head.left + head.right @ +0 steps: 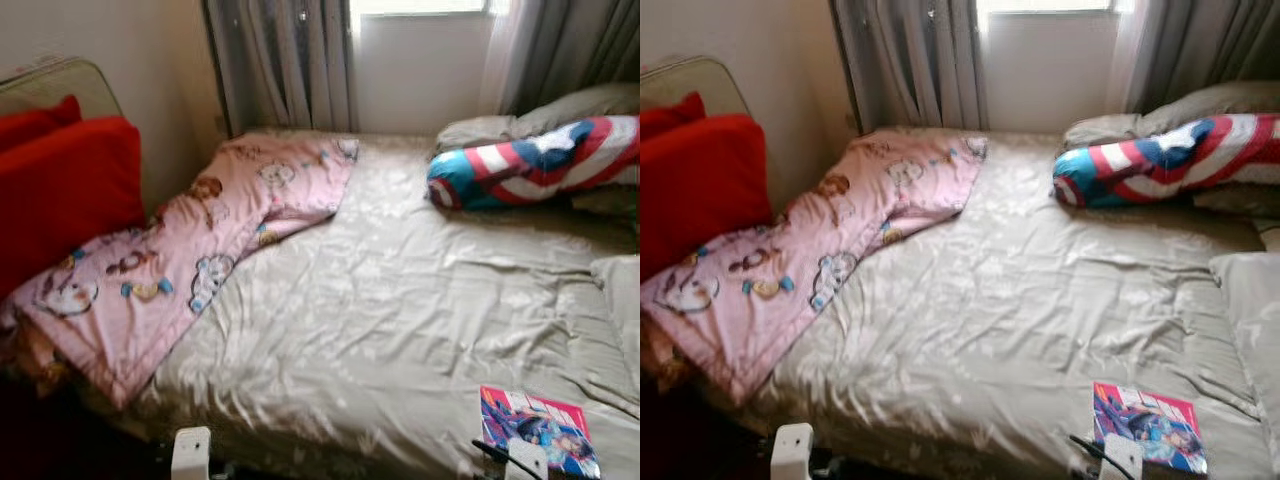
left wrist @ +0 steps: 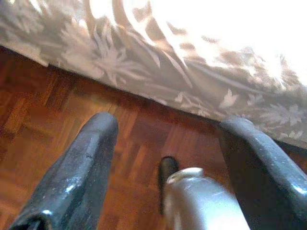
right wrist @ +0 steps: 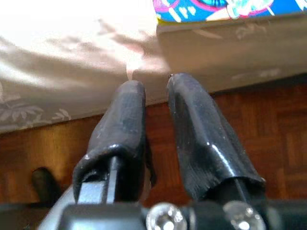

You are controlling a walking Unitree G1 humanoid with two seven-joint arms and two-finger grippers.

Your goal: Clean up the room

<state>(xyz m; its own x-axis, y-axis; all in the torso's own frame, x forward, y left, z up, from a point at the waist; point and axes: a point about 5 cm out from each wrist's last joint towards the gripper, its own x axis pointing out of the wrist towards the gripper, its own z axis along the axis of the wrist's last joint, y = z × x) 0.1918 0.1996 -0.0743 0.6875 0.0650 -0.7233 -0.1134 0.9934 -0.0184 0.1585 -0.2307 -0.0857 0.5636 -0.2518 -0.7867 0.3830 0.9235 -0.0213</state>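
Note:
A colourful comic book (image 1: 540, 425) lies flat on the near right corner of the bed (image 1: 380, 300), which has a beige sheet. My right gripper (image 3: 156, 86) hangs low by the bed's edge, just below the book (image 3: 216, 8). Its fingers stand almost together with nothing between them. My left gripper (image 2: 168, 122) is down beside the bed's near edge over the wooden floor (image 2: 43, 143), fingers spread and empty. A pink cartoon blanket (image 1: 190, 260) lies rumpled along the bed's left side.
Two red cushions (image 1: 60, 190) lean at the left by the wall. A red, white and blue bolster (image 1: 540, 165) and grey pillows (image 1: 580, 105) lie at the far right. Another pale pillow (image 1: 1250, 320) sits at the right edge. Curtains and a window (image 1: 420, 60) stand behind the bed.

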